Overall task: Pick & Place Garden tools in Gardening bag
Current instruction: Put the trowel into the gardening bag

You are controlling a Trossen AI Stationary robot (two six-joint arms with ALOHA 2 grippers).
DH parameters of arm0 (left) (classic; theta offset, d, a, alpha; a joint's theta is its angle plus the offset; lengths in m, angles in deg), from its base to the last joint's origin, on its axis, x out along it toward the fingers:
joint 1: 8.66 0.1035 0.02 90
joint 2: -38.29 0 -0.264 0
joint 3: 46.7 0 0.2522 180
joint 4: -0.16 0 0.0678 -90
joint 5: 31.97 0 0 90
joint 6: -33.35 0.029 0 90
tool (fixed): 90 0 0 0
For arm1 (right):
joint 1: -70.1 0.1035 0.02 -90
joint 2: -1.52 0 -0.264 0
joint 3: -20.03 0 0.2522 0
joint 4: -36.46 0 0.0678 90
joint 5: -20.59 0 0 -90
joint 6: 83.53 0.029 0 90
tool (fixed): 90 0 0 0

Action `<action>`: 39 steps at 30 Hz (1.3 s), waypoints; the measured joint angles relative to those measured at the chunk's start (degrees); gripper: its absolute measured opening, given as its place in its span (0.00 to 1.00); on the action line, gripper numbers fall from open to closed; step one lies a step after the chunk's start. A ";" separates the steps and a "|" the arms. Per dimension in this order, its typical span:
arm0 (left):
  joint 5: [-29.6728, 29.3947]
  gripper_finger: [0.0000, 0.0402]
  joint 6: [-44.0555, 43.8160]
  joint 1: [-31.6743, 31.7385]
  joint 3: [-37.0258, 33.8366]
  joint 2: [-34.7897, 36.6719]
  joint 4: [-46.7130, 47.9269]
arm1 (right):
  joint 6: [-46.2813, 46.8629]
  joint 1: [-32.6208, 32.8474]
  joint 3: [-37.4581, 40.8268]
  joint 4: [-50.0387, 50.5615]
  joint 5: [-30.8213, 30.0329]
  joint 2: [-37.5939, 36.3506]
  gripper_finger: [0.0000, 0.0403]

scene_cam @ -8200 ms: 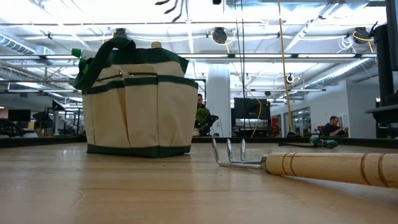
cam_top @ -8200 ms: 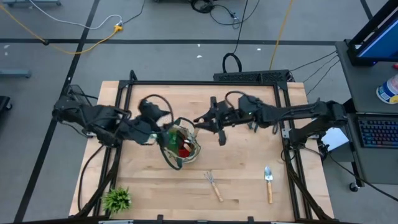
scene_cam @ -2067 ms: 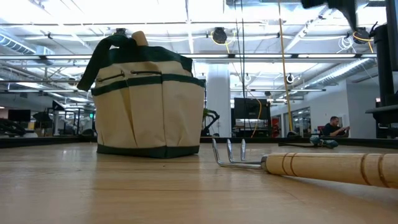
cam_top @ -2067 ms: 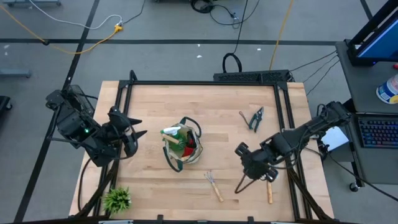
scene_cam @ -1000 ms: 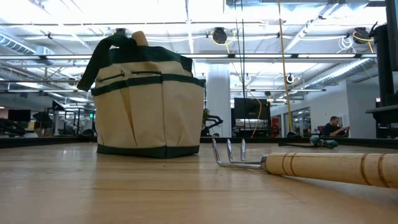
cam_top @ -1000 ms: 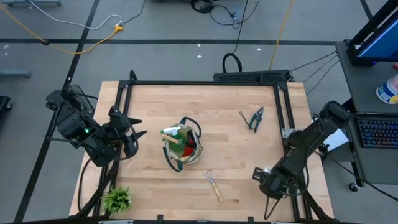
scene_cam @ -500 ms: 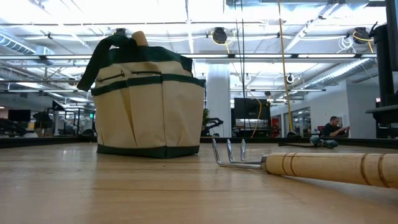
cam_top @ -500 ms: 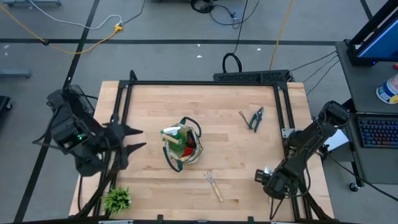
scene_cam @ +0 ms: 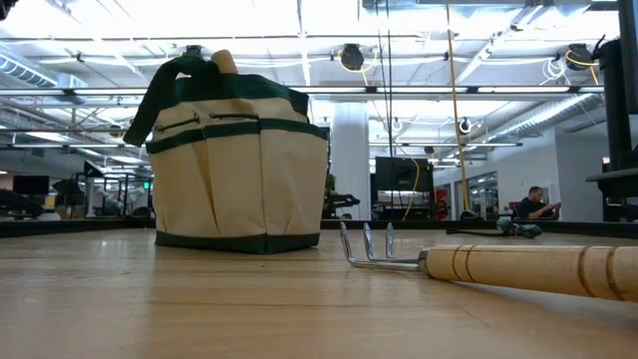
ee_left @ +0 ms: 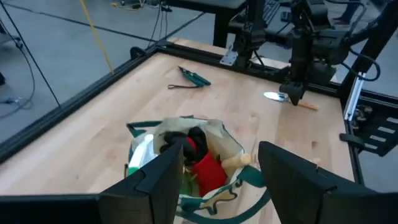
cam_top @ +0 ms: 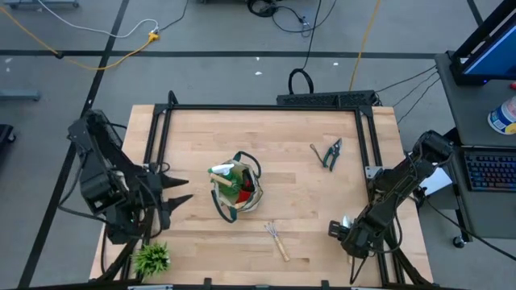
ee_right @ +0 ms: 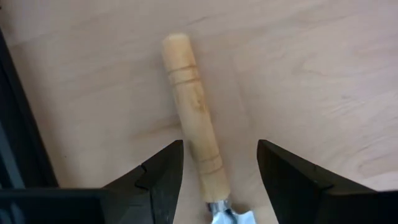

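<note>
The beige gardening bag (cam_top: 235, 191) with green trim stands upright mid-table, holding a red-and-black glove (ee_left: 202, 158), a green spray bottle (ee_left: 142, 155) and a wooden handle (ee_left: 235, 161). My left gripper (cam_top: 176, 188) is open and empty left of the bag; it also shows in the left wrist view (ee_left: 221, 174). My right gripper (cam_top: 345, 231) is open low over the trowel at the near right. Its fingers (ee_right: 160, 177) stand on either side of the trowel's wooden handle (ee_right: 194, 118), which lies flat. A hand rake (cam_top: 276, 239) and dark shears (cam_top: 329, 153) lie on the table.
A small spiky green plant (cam_top: 151, 258) sits at the near left corner. The rake (scene_cam: 518, 267) lies near the front edge with its tines (scene_cam: 367, 244) pointing toward the bag (scene_cam: 234, 160). A black frame rail (cam_top: 372, 173) runs along the table's right edge beside my right arm.
My left arm has swung toward the table's near edge, and its gripper has stayed open and empty. My right gripper has moved from near the bag to low over the trowel.
</note>
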State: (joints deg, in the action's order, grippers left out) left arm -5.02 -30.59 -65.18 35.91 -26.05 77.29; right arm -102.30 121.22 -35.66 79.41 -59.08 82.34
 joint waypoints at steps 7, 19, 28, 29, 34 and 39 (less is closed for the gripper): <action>3.97 0.54 11.97 3.59 -12.08 7.68 -19.52 | 0.02 0.00 -0.01 -1.17 0.15 0.00 0.49; 24.95 0.54 38.67 15.64 -28.26 21.83 -48.18 | 1.64 0.00 -0.02 -1.22 0.08 0.28 0.49; 33.89 0.54 40.15 21.65 -33.44 29.53 -48.69 | 1.57 -0.26 -0.22 -3.97 -0.09 5.67 0.40; 34.78 0.54 40.53 22.08 -33.83 30.32 -48.58 | 1.59 -0.47 -0.22 -4.35 -0.06 5.95 0.38; 37.62 0.54 42.50 23.55 -35.83 34.57 -48.71 | 2.75 -2.77 -0.22 -5.36 0.47 6.20 0.24; 38.50 0.54 44.20 24.08 -37.62 38.74 -48.58 | 5.81 -6.64 -0.11 -5.40 2.22 6.17 0.14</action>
State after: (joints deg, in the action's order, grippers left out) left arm 33.48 13.60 -41.11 -1.71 12.69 28.71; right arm -96.49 114.57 -35.77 74.01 -56.86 88.51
